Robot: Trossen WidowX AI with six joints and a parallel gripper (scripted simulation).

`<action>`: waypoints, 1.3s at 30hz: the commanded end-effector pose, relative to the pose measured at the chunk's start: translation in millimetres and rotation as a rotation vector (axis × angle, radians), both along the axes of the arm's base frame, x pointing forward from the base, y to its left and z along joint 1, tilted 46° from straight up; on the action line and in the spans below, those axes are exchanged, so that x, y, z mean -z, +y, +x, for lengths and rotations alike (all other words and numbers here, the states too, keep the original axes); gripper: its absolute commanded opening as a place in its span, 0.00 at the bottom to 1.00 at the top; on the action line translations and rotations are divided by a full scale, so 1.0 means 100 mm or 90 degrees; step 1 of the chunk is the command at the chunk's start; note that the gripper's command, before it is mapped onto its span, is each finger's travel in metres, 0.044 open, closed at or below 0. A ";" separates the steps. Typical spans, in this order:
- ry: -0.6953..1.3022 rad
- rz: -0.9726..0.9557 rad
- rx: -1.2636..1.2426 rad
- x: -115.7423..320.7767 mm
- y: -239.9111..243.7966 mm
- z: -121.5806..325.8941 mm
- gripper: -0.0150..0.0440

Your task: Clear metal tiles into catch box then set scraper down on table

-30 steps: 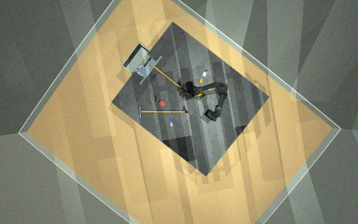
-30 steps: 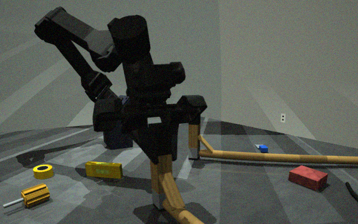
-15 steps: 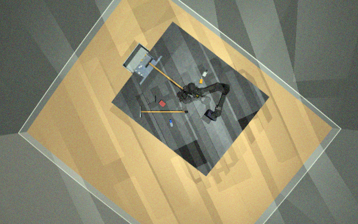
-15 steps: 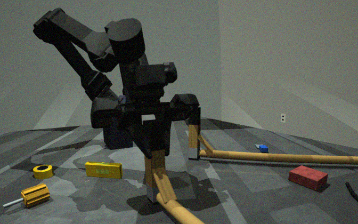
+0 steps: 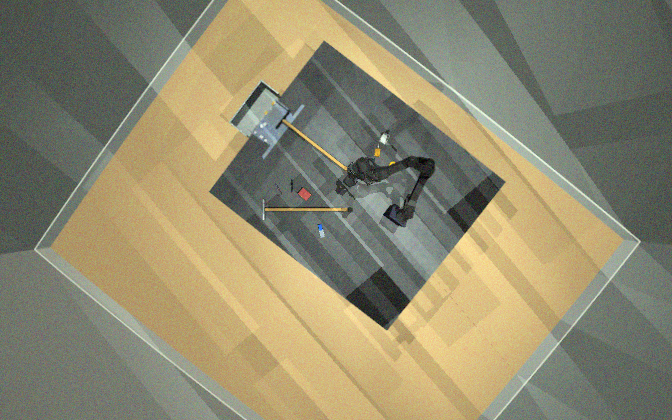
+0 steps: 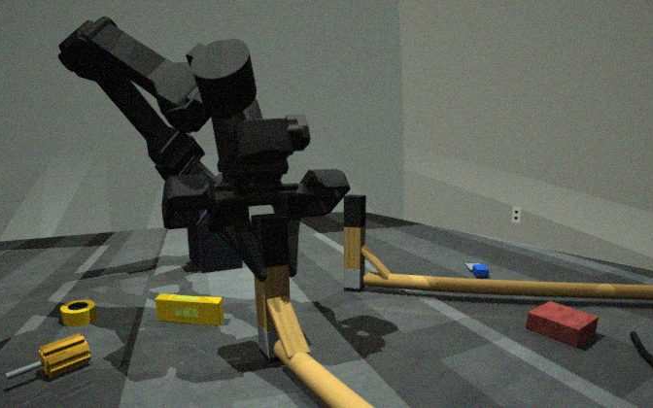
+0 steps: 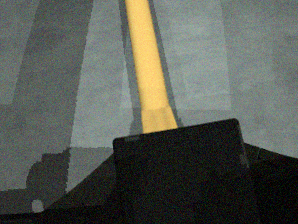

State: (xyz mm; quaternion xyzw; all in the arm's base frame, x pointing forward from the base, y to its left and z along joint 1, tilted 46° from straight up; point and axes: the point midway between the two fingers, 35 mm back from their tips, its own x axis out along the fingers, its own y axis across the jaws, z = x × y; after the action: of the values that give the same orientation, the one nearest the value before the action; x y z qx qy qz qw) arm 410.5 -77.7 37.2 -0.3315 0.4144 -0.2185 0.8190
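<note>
One gripper (image 5: 349,176) (image 6: 277,274) (image 7: 166,145) is holding a scraper (image 5: 313,144) (image 6: 274,291) (image 7: 147,60), the landmark for every place told below.

From the top, the held scraper is reaching out from the gripper, its far end standing over the steel bench plate (image 5: 277,130). Several small pale tiles (image 5: 262,125) are lying on that plate, beside the far end of the held scraper. Beyond that end, the catch box (image 5: 245,102) is sitting against the plate, with small orange spots showing near its inner side. A second scraper (image 5: 304,209) (image 6: 511,288) is lying to one side of the held scraper, along with a red block (image 5: 304,194) (image 6: 563,323).

From the exterior, the fingers are gripping the black-topped upright grip of the held scraper; its lower end is standing close to the dark table (image 5: 422,250) (image 6: 471,350), contact being hard to tell. A yellow box (image 6: 189,309), a yellow ring (image 6: 85,315) and an orange-handled tool (image 6: 64,355) are lying on one side of it; the red block and the second scraper are lying on the other.

From the wrist, the wooden shaft of the held scraper is extending away past its dark grip, which is covering much of the lower view.
</note>
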 end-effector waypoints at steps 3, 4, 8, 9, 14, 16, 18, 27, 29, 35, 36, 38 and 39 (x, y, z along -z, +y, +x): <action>-0.010 0.001 -0.005 -0.04 0.04 -0.08 0.25; -0.010 0.001 -0.005 -0.03 0.04 -0.09 0.25; -0.010 0.001 -0.005 -0.03 0.05 -0.15 0.25; -0.010 0.001 -0.005 -0.03 0.05 -0.17 0.25; -0.010 0.001 -0.005 -0.02 0.05 -0.25 0.25; -0.011 0.001 -0.006 -0.02 0.05 -0.28 0.25; -0.011 0.001 -0.006 -0.02 0.05 -0.31 0.25; -0.011 0.001 -0.006 0.00 0.06 -0.46 0.25; -0.011 0.001 -0.006 0.00 0.06 -0.49 0.25; -0.011 0.001 -0.007 0.01 0.06 -0.59 0.25; -0.011 0.001 -0.007 0.01 0.06 -0.60 0.25; -0.011 0.001 -0.007 0.02 0.06 -0.64 0.25; -0.011 0.001 -0.007 0.02 0.06 -0.65 0.25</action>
State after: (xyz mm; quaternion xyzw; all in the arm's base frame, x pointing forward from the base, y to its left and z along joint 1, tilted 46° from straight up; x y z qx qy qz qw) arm 348.5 -74.3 32.4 -0.3324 0.4130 -0.2168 0.8197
